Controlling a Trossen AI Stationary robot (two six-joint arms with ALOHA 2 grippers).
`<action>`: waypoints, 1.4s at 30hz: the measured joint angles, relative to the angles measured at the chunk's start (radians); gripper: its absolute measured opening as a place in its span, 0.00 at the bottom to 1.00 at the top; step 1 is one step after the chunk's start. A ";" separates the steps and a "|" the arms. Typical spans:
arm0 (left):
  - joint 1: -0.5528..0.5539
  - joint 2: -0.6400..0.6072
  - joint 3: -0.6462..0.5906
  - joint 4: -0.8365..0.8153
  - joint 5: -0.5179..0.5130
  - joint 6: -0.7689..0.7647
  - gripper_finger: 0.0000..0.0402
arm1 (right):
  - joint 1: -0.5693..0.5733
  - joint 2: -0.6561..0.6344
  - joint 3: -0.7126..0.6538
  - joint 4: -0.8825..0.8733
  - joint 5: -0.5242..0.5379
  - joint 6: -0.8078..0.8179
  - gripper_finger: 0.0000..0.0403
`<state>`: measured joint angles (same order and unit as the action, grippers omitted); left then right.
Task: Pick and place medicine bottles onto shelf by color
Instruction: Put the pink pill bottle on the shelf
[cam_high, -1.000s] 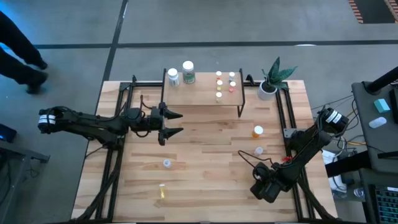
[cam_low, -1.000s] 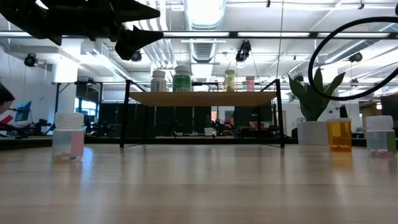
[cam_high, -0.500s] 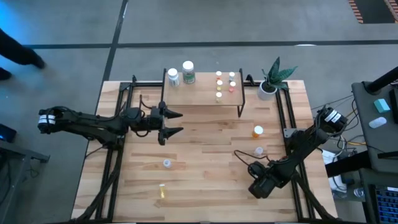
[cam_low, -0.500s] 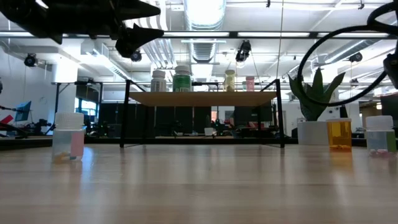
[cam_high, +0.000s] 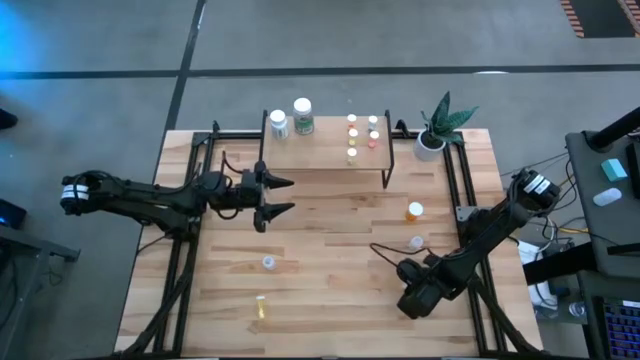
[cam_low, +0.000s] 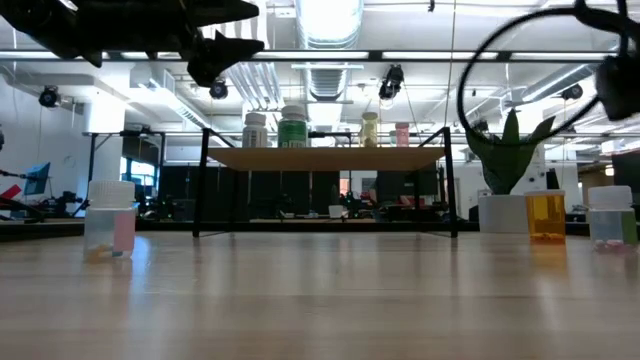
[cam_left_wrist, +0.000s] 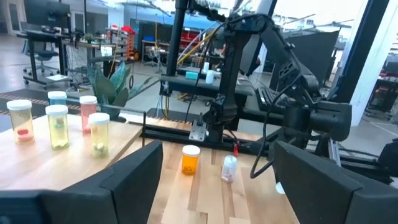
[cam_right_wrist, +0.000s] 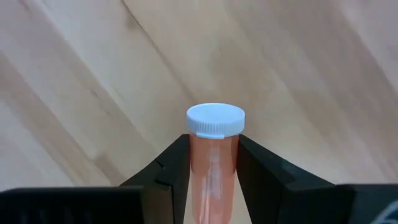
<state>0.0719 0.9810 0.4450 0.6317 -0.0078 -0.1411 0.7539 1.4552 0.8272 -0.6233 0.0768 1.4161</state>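
My right gripper (cam_high: 408, 303) hangs over the table's near right part, shut on a small orange-red bottle (cam_right_wrist: 213, 162) with a white cap. My left gripper (cam_high: 283, 196) hovers open, in the air in front of the shelf's (cam_high: 325, 150) near left corner, touching nothing. The shelf carries two larger bottles, one white and one green, on its left part and several tiny ones (cam_high: 352, 134) on its right. An amber bottle (cam_high: 414, 211) and a clear one (cam_high: 416, 243) stand on the table at right. Another clear bottle (cam_high: 268, 262) stands near the middle. A yellow one (cam_high: 261, 305) lies on its side. My right gripper pinches the orange-red bottle's body (cam_right_wrist: 213, 171) between its two fingers (cam_right_wrist: 171, 171). The bottle lies along the fingers, and its white cap (cam_right_wrist: 215, 120) sticks out past the fingertips. The fingers point down at the tabletop. The bottle is lifted clear.
A white pot with a green plant (cam_high: 432, 142) stands by the shelf's right end. Black frame rails (cam_high: 455, 180) run along both table sides. Bare wood (cam_high: 330, 260) lies between the two grippers. The low view shows the left gripper (cam_low: 240, 30) high above the tabletop.
My right gripper, still holding the bottle, has drifted a little toward the table's left, and its cable loop has swung left with it. A person on the floor beyond the table's left side has walked out of view.
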 joint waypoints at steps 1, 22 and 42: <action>0.000 0.000 0.000 0.010 0.000 0.000 0.72 | -0.006 -0.008 0.000 0.011 0.017 -0.018 0.27; 0.001 0.000 0.001 0.184 -0.012 0.066 0.72 | -0.211 -0.384 -0.030 0.194 1.114 -0.627 0.28; 0.008 -0.002 0.002 0.230 -0.071 0.132 0.72 | -0.420 -0.150 -0.053 0.836 0.933 -1.082 0.28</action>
<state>0.0795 0.9791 0.4473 0.8621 -0.0788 -0.0092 0.3334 1.3050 0.7744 0.2128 1.0094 0.3339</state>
